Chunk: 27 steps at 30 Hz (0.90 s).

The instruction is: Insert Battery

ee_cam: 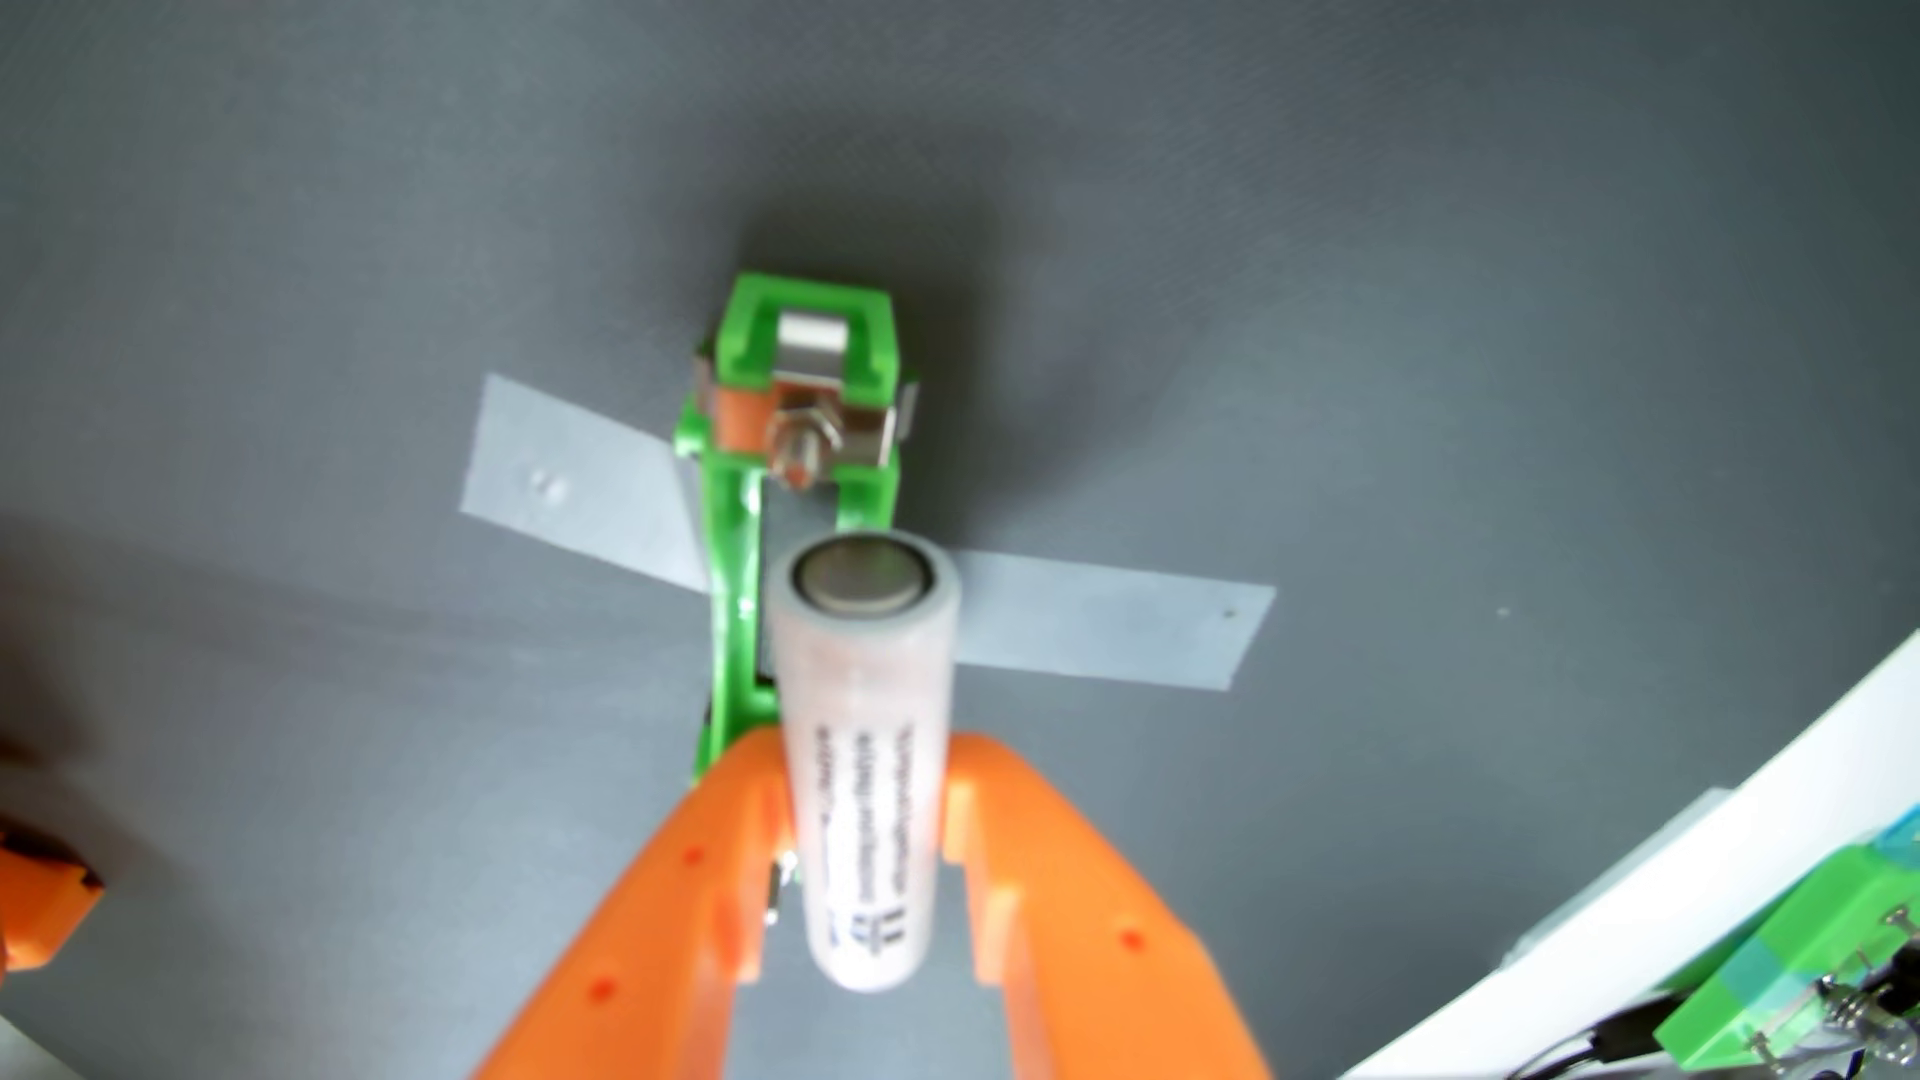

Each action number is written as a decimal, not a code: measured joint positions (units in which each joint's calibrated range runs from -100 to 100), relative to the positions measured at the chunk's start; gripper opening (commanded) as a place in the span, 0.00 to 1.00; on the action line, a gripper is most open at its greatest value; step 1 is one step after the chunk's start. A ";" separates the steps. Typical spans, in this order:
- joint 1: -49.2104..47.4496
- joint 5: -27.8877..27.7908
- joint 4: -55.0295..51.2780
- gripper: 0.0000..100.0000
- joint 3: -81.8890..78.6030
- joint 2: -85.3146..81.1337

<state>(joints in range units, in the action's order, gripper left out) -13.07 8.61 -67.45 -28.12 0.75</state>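
Observation:
In the wrist view my orange gripper (860,763) is shut on a white cylindrical battery (868,675) with black print along its side. The battery lies lengthwise between the two fingers, and its flat metal end points toward the camera. Just beyond and below that end sits a green battery holder (732,582), fixed to the grey surface with strips of grey tape (1101,623). A metal contact with a bolt (805,452) shows at the holder's far end. The battery covers the holder's near right part.
A white board edge (1714,831) crosses the lower right corner, with another green part (1808,955) and wires on it. An orange piece (42,893) sits at the left edge. The grey mat (1351,260) spreads around the holder.

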 measured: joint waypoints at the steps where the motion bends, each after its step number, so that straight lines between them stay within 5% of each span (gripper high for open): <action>1: 0.00 0.00 0.00 0.02 0.00 0.00; 27: 0.00 0.10 0.08 0.02 -0.81 0.00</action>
<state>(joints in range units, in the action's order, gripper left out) -13.07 8.71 -67.36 -28.93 0.75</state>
